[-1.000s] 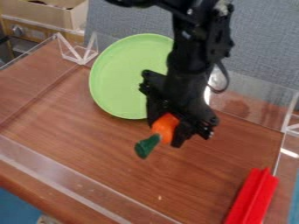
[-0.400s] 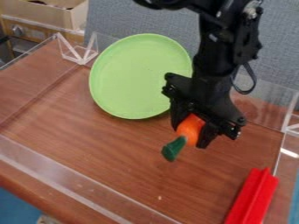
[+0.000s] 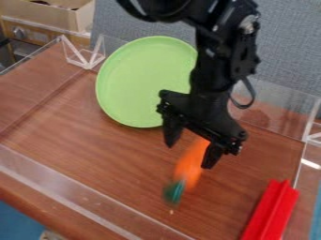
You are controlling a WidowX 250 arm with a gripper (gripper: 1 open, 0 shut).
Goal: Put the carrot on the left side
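At 5 o'clock from green plate (image 3: 141, 75), gripper (image 3: 201, 142) is spread open; blurred carrot (image 3: 187, 172) just below, w/ no grip.

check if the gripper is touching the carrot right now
Cannot tell. In the camera view the gripper stands with jaws spread, and the carrot is a blurred orange streak just below; the blur hides any gap or contact.

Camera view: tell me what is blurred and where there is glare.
Camera view: the carrot is smeared by motion blur below the open gripper; the green plate and red bars look fairly sharp; pale glare streaks the wooden table and the clear side walls.
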